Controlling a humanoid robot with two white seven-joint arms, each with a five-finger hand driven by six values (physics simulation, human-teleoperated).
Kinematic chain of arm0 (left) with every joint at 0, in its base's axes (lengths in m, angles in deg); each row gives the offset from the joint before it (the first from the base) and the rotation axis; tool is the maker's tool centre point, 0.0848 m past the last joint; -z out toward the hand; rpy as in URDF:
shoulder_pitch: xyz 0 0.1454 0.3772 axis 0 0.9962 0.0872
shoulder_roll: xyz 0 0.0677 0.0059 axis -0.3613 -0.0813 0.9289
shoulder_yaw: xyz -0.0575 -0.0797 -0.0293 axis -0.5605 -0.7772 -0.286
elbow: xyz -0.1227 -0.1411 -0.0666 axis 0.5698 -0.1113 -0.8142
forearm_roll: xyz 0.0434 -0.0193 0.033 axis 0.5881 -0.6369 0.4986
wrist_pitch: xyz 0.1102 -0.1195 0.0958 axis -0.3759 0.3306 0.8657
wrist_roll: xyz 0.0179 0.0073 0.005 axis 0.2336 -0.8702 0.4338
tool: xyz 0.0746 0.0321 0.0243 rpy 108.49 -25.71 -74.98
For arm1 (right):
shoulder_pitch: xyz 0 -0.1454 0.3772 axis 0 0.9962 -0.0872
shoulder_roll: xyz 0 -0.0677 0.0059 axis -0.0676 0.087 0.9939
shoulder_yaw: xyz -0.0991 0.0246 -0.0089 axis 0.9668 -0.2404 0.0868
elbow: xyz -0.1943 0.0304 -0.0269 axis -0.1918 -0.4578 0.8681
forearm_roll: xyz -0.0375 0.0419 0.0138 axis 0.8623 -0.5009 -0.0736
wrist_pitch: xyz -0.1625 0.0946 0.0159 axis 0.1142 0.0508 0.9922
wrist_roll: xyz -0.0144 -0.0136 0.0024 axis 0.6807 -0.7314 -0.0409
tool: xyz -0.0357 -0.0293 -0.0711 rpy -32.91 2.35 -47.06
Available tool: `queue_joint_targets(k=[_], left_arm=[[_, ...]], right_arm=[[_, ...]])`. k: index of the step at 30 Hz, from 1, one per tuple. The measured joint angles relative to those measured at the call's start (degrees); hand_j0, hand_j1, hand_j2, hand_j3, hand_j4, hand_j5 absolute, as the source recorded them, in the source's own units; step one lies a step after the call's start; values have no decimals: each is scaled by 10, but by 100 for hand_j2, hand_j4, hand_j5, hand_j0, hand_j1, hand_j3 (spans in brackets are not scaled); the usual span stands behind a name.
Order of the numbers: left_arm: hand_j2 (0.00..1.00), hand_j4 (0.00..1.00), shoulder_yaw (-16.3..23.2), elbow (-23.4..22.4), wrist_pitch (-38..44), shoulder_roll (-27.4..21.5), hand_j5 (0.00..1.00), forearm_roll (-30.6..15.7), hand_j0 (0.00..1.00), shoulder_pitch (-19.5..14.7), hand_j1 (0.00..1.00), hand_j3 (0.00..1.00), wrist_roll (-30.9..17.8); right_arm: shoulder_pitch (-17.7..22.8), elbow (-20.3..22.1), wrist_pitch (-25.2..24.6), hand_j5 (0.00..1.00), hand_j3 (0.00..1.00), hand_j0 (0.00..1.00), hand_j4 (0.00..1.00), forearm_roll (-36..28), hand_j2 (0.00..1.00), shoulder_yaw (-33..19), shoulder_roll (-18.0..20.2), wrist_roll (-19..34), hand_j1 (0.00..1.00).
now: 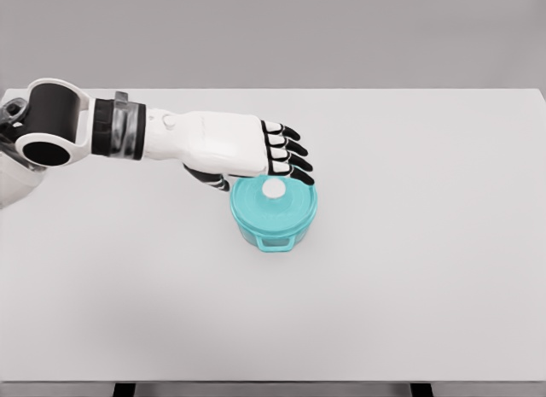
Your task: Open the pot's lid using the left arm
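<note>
White table (409, 286) fills frame, far edge against plain grey wall, near edge at bottom with dark legs just showing beneath. Teal pot (274, 216) stands directly on tabletop, slightly left of centre, teal lid (275, 201) seated on it, white knob (274, 189) on top, side handle facing camera. Soft shadow beneath pot on table surface.

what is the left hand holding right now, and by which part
Nothing yet, as far as shows. The left hand hovers over the pot's lid, fingers extended, and the white knob is ungrasped.
</note>
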Motion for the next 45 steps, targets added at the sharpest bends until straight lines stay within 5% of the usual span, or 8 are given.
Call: queue_joint_targets(k=[32, 45], left_arm=[[100, 100, 26, -95, 0, 67, 100, 91, 100, 24, 100, 100, 3], [89, 89, 32, -106, 0, 85, 89, 116, 89, 29, 89, 89, 4]], right_arm=[[1, 0, 0, 100, 100, 100, 100, 0, 100, 0, 0, 0, 100], [0, 0, 0, 100, 100, 100, 100, 0, 100, 0, 0, 0, 100]])
